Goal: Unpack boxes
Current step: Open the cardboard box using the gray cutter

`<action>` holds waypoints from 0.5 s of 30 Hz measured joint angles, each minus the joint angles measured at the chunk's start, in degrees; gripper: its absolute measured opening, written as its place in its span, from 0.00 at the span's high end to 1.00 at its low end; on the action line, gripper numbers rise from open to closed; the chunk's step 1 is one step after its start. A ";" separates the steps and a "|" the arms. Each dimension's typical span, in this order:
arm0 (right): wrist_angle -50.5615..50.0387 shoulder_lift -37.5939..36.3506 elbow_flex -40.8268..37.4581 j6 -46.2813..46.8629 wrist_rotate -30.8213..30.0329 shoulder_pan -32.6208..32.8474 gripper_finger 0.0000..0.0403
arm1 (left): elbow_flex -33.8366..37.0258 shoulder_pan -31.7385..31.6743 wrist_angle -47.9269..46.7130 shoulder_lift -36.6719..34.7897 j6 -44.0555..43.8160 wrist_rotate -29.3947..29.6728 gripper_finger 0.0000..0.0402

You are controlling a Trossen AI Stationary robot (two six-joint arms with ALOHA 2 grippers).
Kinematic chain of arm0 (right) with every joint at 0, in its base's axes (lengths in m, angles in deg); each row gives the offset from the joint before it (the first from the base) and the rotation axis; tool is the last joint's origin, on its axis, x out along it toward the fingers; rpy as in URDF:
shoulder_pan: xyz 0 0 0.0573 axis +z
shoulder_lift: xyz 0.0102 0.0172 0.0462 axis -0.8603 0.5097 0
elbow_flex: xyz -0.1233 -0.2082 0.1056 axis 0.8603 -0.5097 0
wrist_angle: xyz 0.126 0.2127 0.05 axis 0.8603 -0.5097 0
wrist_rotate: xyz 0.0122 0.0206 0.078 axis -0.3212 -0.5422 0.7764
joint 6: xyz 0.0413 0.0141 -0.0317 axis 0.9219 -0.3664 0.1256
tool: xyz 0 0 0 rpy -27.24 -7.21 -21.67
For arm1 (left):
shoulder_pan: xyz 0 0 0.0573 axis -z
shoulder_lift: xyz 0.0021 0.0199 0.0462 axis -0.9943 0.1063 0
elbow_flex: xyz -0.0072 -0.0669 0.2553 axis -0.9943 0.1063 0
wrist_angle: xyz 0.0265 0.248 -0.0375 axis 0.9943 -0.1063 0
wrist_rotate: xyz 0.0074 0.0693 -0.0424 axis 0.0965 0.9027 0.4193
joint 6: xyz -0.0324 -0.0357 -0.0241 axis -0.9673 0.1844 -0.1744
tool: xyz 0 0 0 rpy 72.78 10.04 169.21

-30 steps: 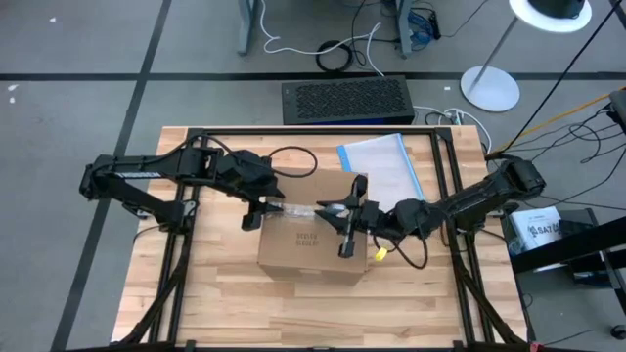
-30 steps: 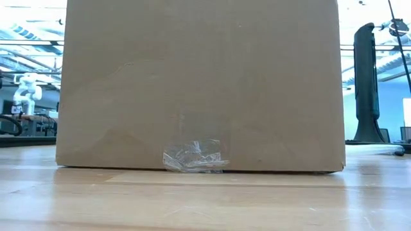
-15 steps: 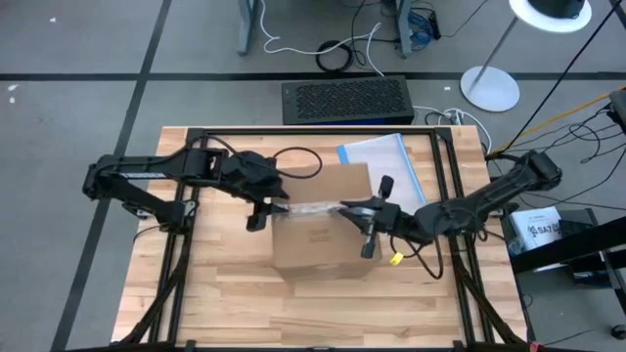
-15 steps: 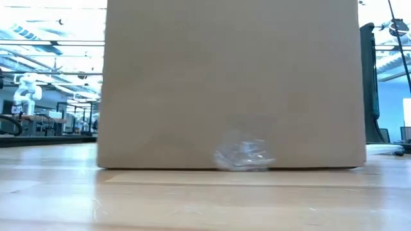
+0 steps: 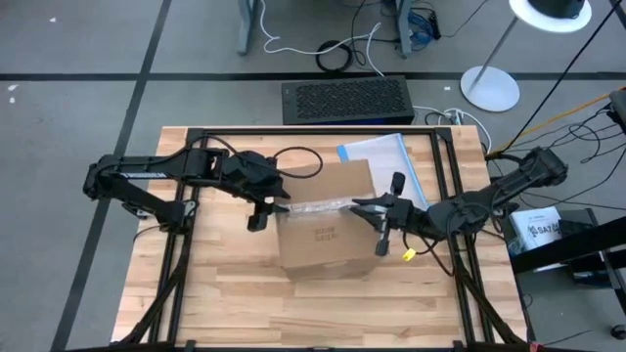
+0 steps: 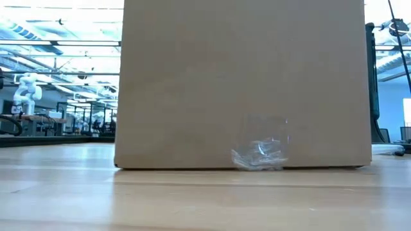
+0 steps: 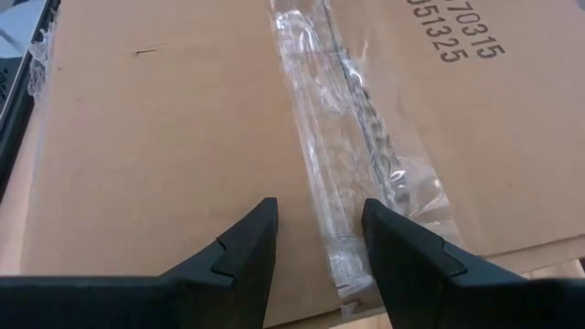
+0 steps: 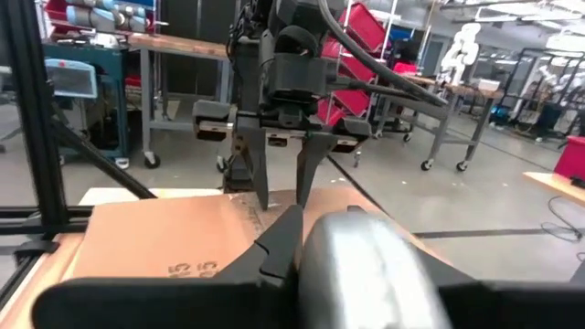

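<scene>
The brown cardboard box (image 5: 328, 240) stands on its base on the wooden table and fills the low view (image 6: 244, 83). A crumpled clear tape strip (image 5: 315, 207) runs across its top between both grippers. My left gripper (image 5: 269, 207) is open and points down at the box's left top edge. Its fingers stand on either side of the tape's left end (image 7: 338, 265). My right gripper (image 5: 360, 205) reaches in level from the table's right and is shut on a grey tool at the tape's right end. A loose wad of tape (image 6: 260, 154) shows at the foot of the box's near face. My left gripper comes from above over the box top (image 7: 164, 137). Its fingertips (image 8: 263, 196) reach down to the cardboard, but I cannot tell whether they touch it. My right gripper holds a grey tool at the right end of the tape strip (image 5: 347, 204), coming level from the table's right, along the strip. A grey blur in its wrist view hides the place of contact. The strip stretches across the box top toward my left gripper.
A clear pouch with a blue edge (image 5: 386, 156) lies on the table behind the box. A black grille-topped unit (image 5: 347, 100) sits beyond the far edge. Black frame rails (image 5: 445, 186) border the table. A yellow tag (image 5: 408, 254) hangs off my right arm. Bare wood lies near the front edge.
My right gripper has moved toward the table's right edge with a grey tool in its hold. The box has slid along the table to the right with it and turned slightly. My left gripper has stayed nearly in place, so the box's left edge now lies under it.
</scene>
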 joint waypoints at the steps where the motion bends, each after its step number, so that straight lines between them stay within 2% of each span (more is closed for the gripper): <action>1: -0.33 -0.35 0.00 0.08 -0.17 0.14 0.84 | 0.00 0.00 -0.04 0.00 0.02 0.00 0.58; 7: -0.53 -0.71 -0.02 0.29 -0.97 0.40 0.84 | -0.98 1.11 2.11 -0.52 0.11 0.43 0.58; 15: 0.94 0.43 -0.02 1.32 -0.38 -1.39 0.84 | -5.95 9.58 6.10 1.35 0.40 4.43 0.58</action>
